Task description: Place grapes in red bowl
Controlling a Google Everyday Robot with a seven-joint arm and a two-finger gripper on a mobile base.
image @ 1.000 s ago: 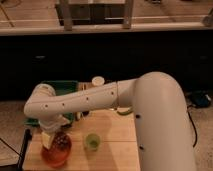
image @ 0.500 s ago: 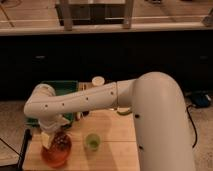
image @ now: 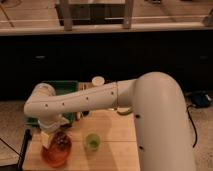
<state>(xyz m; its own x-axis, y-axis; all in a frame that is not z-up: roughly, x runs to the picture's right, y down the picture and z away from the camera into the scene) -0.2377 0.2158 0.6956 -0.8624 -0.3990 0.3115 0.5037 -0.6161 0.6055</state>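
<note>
End effector (image: 50, 136) at near left, just above red bowl (image: 56, 150), fingers apart. Grapes (image: 61, 143) lie inside red bowl. Risk: arm lifting could bump rim, tip bowl, roll grapes onto bench (image: 112, 150). Green cup (image: 92, 141) close on right.

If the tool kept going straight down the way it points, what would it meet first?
Most likely the grapes lying in the red bowl: the open tool hangs just above the bowl's left side, though depth is hard to judge.
</note>
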